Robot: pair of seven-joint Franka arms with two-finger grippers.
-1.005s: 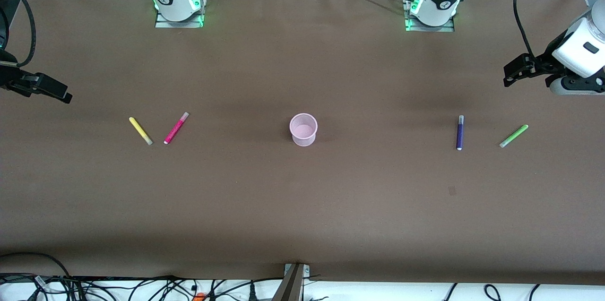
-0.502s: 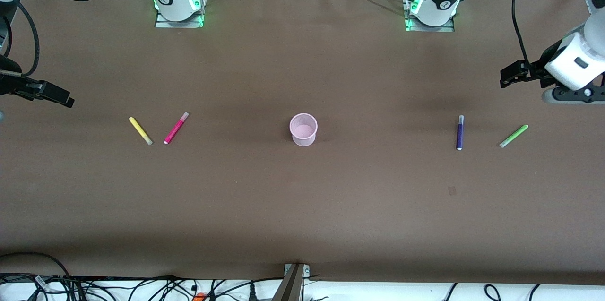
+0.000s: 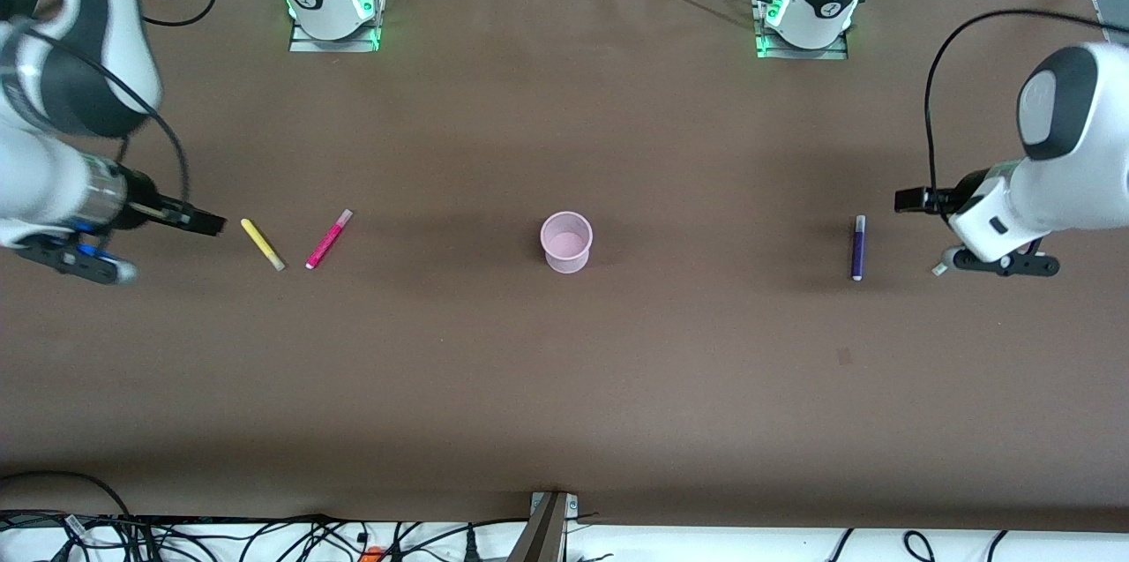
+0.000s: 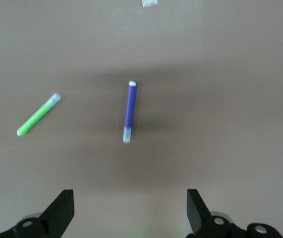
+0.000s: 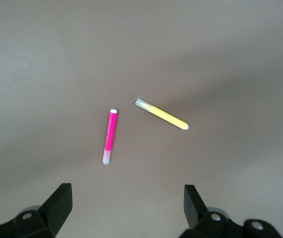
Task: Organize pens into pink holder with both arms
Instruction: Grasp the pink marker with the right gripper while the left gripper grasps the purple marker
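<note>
Pens all lie flat on the brown table, no readable writing anywhere. Small pale pink round cup stands mid-table. Right gripper, fingers spread, hovers beside the yellow marker and magenta marker. Left gripper, also spread, hangs near the dark purple marker and light green marker.

desk: brown, matte
centre: pink holder
right arm's end: yellow pen, magenta pen
left arm's end: purple pen, green pen

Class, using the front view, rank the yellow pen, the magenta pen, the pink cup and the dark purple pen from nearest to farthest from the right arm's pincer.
From the right pincer, open:
1. Slim yellow marker pen, just beside it.
2. Slim magenta marker pen, next along.
3. Pale pink round cup, mid-table.
4. Slim dark purple marker pen, toward the left arm's end.
</note>
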